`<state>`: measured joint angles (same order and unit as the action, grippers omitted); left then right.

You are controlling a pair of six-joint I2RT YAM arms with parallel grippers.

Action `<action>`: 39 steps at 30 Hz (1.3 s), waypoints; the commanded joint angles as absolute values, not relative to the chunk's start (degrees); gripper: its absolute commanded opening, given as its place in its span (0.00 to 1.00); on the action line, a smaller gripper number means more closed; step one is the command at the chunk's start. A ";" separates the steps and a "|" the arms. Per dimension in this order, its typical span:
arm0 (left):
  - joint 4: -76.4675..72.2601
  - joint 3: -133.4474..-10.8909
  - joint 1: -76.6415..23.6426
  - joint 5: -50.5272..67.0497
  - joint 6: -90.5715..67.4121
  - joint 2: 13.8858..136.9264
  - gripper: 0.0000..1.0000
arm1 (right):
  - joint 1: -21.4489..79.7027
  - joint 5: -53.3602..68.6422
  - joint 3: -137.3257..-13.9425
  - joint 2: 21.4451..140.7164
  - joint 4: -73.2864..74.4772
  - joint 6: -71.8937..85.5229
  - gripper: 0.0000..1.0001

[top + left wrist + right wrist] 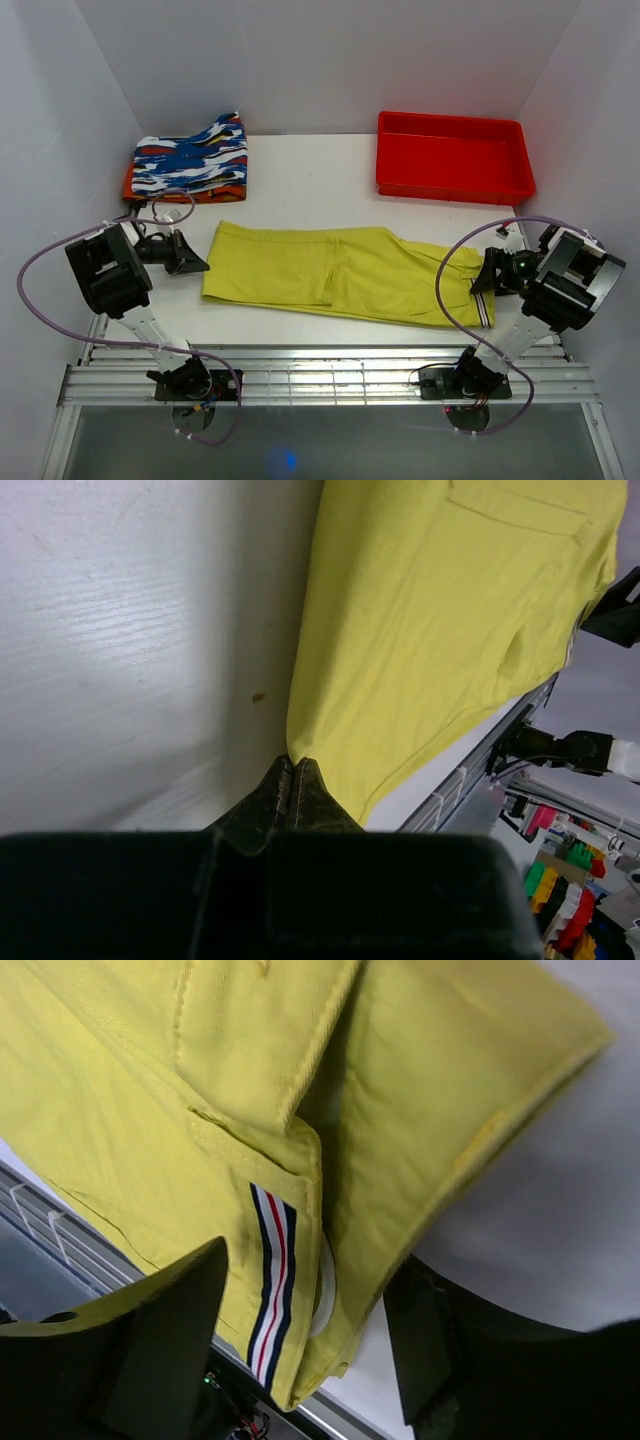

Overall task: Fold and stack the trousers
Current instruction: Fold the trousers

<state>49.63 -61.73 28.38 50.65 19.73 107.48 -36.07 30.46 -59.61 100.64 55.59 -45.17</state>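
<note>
- White tabletop [300, 180] fills our view, and the trousers [330, 270] lie flat across its near half, hems to the left and waist to the right.
- We see the main risk at the left gripper [293, 765]. Its fingers are pressed together at about the middle of the hem edge, and we cannot tell whether any cloth is caught, so a lift could leave the leg behind.
- Our right gripper [308, 1275] stands spread around the waist corner by the striped band [270, 1270]. A shallow bite there could slip off and skew the fold.
- Both arms reach low from the near edge, with wrists angled inward toward the garment's ends.
</note>
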 commanded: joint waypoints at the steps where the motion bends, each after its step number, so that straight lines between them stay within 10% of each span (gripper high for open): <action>1: 53.25 -66.70 31.10 55.98 22.32 101.52 0.00 | -33.05 34.18 -57.57 100.99 52.65 -42.72 0.65; 9: 62.56 -73.82 31.12 62.92 23.47 93.35 0.00 | -24.80 40.16 -56.60 99.85 49.31 -37.80 0.17; 14: 63.64 -76.29 23.22 68.02 19.17 88.34 0.00 | -20.58 42.19 -56.43 99.23 48.25 -35.86 0.08; 39: -15.28 -70.13 -39.28 48.53 -51.41 99.02 0.00 | -15.29 47.81 -56.87 103.18 45.44 -30.85 0.08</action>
<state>-2.44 -69.04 -36.18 53.10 -43.99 96.49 -15.81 43.55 -56.77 102.50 45.65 -31.83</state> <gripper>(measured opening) 0.008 0.176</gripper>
